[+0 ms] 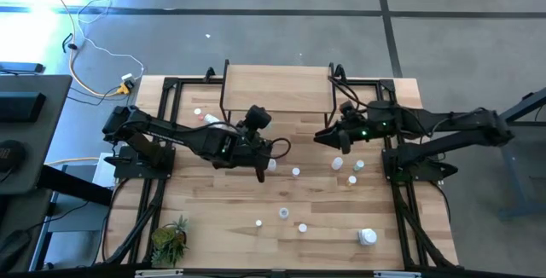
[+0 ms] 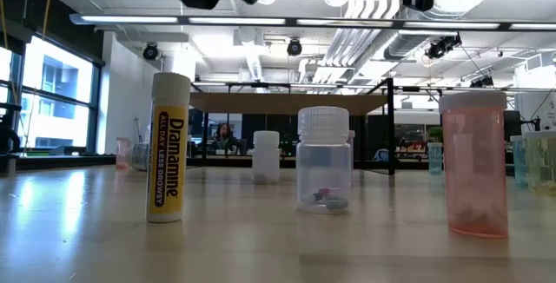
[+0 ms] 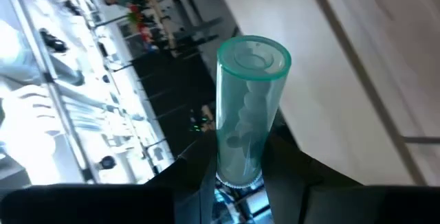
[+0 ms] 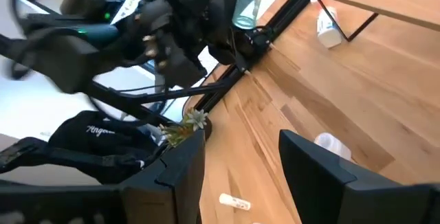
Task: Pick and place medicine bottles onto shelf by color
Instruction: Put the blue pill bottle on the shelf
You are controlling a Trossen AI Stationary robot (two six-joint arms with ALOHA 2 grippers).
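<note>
Green-tinted vial (image 3: 247, 114), base visible, clamped in left gripper (image 3: 237, 183); right gripper (image 4: 240, 165) apart.

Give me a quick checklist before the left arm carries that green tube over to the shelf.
1. Left gripper shut on green-tinted tube: ok.
2. Tube cap on: ok.
3. Shelf top board bare for placing: ok.
4. Right gripper open, holding nothing: ok.
5. Right arm off the shelf top: ok in the high view, though it sits near the shelf's right end.
6. Tube's fit on the shelf: cannot tell.
</note>
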